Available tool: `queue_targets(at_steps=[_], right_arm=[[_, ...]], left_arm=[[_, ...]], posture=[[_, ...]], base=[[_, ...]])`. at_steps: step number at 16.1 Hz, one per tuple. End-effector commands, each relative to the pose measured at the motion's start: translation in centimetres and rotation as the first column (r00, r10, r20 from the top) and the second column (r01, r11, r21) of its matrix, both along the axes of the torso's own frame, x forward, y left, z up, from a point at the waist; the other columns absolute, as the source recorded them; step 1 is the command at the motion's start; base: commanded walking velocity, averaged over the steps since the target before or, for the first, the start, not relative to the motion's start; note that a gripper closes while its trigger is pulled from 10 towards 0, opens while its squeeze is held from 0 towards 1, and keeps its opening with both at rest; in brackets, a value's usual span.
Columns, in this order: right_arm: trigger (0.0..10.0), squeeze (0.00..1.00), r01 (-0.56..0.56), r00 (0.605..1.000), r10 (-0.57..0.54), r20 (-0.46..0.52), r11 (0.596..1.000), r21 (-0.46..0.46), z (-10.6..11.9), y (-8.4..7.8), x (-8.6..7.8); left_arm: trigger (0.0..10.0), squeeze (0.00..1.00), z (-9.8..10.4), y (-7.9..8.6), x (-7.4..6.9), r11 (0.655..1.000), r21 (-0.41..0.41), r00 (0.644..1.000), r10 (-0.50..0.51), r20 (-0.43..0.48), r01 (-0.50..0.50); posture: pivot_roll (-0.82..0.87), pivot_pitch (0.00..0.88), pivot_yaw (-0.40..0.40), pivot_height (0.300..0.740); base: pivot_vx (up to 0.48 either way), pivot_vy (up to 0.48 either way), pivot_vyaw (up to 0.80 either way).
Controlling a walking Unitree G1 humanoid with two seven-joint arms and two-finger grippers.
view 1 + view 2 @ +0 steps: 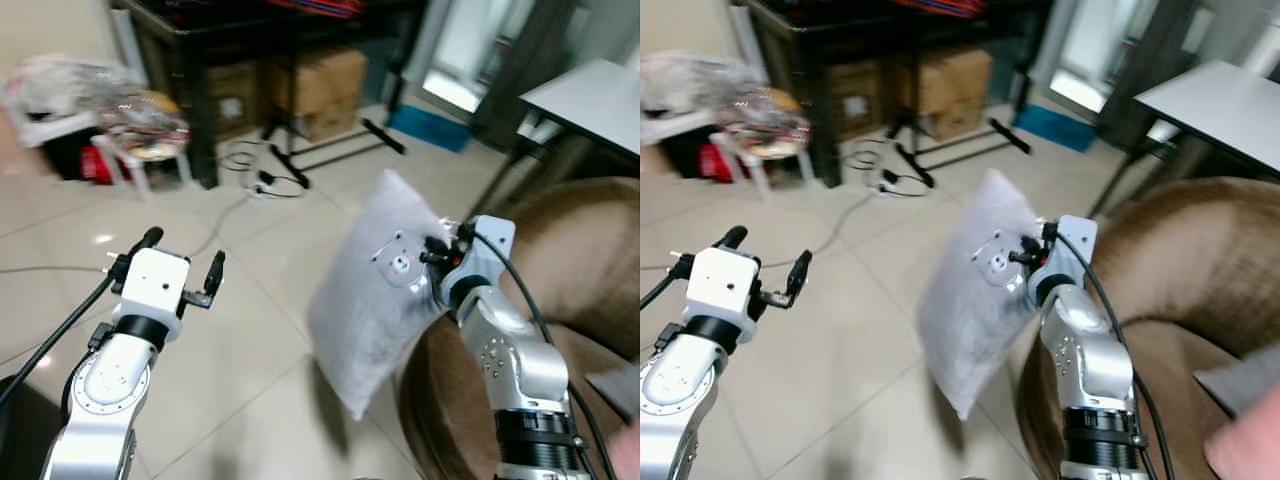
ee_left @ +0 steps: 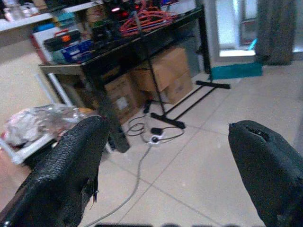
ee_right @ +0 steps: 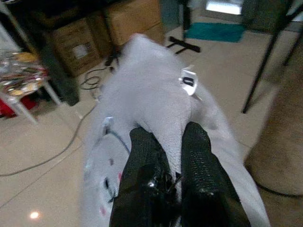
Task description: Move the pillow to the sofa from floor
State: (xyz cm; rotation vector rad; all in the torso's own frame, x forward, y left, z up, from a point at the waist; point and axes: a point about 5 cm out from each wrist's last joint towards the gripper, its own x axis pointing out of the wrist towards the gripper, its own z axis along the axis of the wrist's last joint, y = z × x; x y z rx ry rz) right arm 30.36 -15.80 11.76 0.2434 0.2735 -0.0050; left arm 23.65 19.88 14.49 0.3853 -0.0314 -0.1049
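Pillow [image 1: 375, 300] hangs off the floor, pinched in the right tool [image 3: 173, 156], whose fingers are clamped on a fold of it; its long axis runs from 1 down to 7 o'clock. Brown sofa [image 1: 590, 260] lies at 3 o'clock, just beside it. Left tool [image 1: 180, 270] hovers apart, empty, at 9 o'clock. Black table [image 2: 142, 38] and boxes [image 1: 310, 90] stand well apart at 12.

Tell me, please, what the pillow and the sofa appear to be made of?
The pillow, pinched by the right tool, looks like soft, fuzzy pale grey fabric, probably fleece or plush; it bunches between the fingers. The sofa seems to be matte brown upholstery, perhaps suede-like or velvet; blur leaves the weave unclear.
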Motion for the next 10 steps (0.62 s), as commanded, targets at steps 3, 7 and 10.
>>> queue_targets(at_steps=[3,7,10], right_arm=[[10.0,0.00,0.026,0.991,-0.024,0.132,1.000,-0.011,3.0,-0.6,1.0],[10.0,0.00,0.080,0.984,-0.077,0.158,0.997,-0.013,3.7,-1.7,1.4],[10.0,0.00,0.078,0.985,-0.074,0.156,0.997,-0.015,3.7,-1.6,1.4]], left_arm=[[10.0,0.42,0.2,-0.1,0.1,1.000,-0.004,1.000,0.003,0.009,-0.002],[10.0,0.42,0.2,0.0,0.2,1.000,-0.021,1.000,0.016,0.006,-0.016],[10.0,0.43,0.3,0.0,0.2,1.000,-0.027,1.000,0.011,0.006,-0.011]], posture=[[0.03,0.000,-0.070,0.740],[0.04,0.000,-0.073,0.740],[0.04,0.000,-0.073,0.740]], base=[[0.000,0.000,-0.80],[0.000,0.000,-0.80],[0.000,0.000,-0.80]])
